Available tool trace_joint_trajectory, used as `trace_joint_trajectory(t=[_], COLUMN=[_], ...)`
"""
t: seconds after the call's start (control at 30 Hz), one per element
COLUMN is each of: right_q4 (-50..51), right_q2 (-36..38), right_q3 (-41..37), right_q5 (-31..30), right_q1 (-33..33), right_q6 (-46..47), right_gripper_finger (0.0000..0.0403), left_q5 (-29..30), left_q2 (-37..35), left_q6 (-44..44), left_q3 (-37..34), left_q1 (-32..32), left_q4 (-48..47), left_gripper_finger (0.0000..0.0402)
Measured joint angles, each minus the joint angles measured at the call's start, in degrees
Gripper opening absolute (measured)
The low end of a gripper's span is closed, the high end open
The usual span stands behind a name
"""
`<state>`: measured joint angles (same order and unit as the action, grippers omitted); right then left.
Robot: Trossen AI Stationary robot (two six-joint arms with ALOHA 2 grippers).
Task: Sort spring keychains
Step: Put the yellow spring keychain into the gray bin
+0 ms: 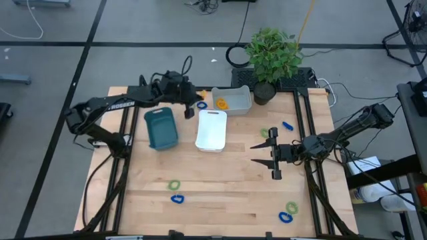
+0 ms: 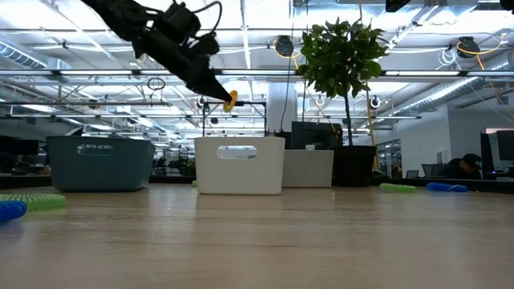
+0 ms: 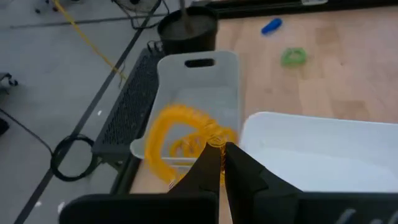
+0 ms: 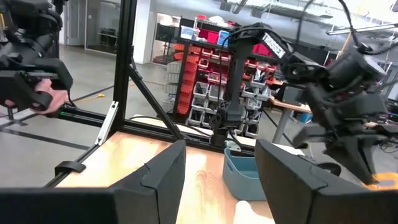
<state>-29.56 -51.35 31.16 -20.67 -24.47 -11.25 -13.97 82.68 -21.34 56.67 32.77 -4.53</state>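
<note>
Wooden table (image 1: 220, 180): left gripper (image 3: 219, 151) jaws pinch yellow keychain (image 3: 180, 140).

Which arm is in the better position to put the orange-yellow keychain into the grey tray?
The left. The left gripper is shut on the orange-yellow keychain and hangs near the grey tray, where another yellow one already lies. The right gripper is open and empty, far off on the table's right side.
</note>
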Motion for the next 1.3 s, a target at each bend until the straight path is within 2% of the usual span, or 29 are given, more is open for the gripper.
trace_joint_trajectory(t=[0.2,0.43,0.63,1.17,1.3], right_q4=[0.0,0.2,0.2,0.2,0.2], right_q2=[0.0,0.0,0.0,0.0,0.0], right_q3=[0.0,0.0,0.0,0.0,0.0], right_q5=[0.0,0.0,0.0,0.0,0.0], right_q1=[0.0,0.0,0.0,0.0,0.0], right_q6=[-0.2,-0.2,-0.2,-0.6,-0.5], right_gripper_finger=[0.0183,0.0183,0.0183,0.0183,0.0183], left_q5=[-1.1,-1.5,-1.1,0.9,2.0], left_q2=[7.2,16.4,22.6,36.0,38.2], left_q6=[-1.1,-3.4,-3.7,-4.4,-4.0], left_q3=[7.3,19.6,26.9,39.4,40.4], left_q1=[0.7,0.5,0.5,-1.2,-1.4], left_q4=[-0.2,-9.3,-14.9,-21.1,-22.4], left_gripper_finger=[0.0005,0.0005,0.0005,0.0005,0.0005])
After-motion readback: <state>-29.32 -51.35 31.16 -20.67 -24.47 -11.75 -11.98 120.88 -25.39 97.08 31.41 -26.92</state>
